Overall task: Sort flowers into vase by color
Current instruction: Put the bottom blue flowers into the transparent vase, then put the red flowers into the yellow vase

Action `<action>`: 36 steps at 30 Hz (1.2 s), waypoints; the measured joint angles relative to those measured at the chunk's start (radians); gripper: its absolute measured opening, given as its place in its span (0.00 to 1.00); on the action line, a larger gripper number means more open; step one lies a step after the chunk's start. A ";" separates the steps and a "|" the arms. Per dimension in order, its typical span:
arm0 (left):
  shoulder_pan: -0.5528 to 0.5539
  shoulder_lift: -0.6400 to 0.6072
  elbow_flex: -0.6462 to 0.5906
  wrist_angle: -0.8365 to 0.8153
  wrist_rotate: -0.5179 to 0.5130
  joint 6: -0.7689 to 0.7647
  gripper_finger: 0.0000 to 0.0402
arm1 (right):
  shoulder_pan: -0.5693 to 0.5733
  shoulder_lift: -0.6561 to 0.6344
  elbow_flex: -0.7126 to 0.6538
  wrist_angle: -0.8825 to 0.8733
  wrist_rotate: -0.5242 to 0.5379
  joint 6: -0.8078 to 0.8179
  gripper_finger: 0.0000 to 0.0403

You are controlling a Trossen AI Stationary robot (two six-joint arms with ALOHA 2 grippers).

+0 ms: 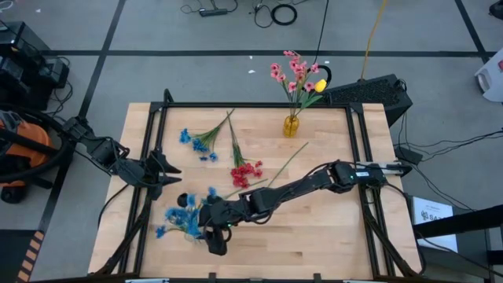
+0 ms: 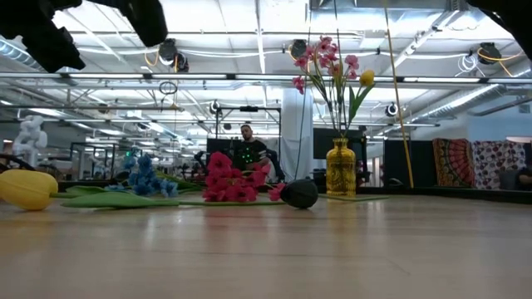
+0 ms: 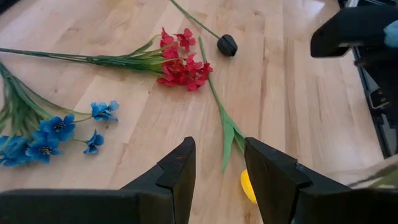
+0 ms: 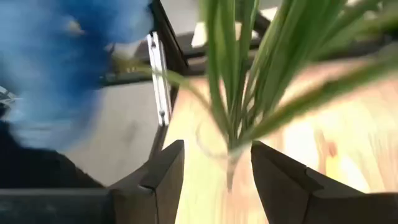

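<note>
A yellow vase at the table's far side holds pink blooms and a yellow bud. A blue sprig and a red sprig lie flat mid-table. Another blue sprig is up off the table near the near-left corner. My right gripper is open, and the base of that sprig's green stems sits between its fingers; I see no touch. My left gripper is open above a yellow bud on its green stem. A dark flower head lies nearer than the red sprig.
The right arm reaches across the table's middle from the right edge, over the loose stems. A black frame rail runs along the table's sides. In the low view the yellow bud lies near left, and the dark head lies before the vase.
</note>
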 joint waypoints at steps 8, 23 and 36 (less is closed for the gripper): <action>0.000 0.000 0.000 -0.001 0.010 0.000 0.36 | 0.003 -0.045 0.000 -0.097 0.003 0.031 0.43; 0.000 0.024 0.000 -0.009 0.013 -0.115 0.36 | 0.086 -0.148 -0.005 -0.736 0.038 0.410 0.28; 0.000 0.071 0.000 -0.034 0.011 -0.214 0.36 | 0.222 -0.141 -0.158 -0.737 0.033 0.527 0.15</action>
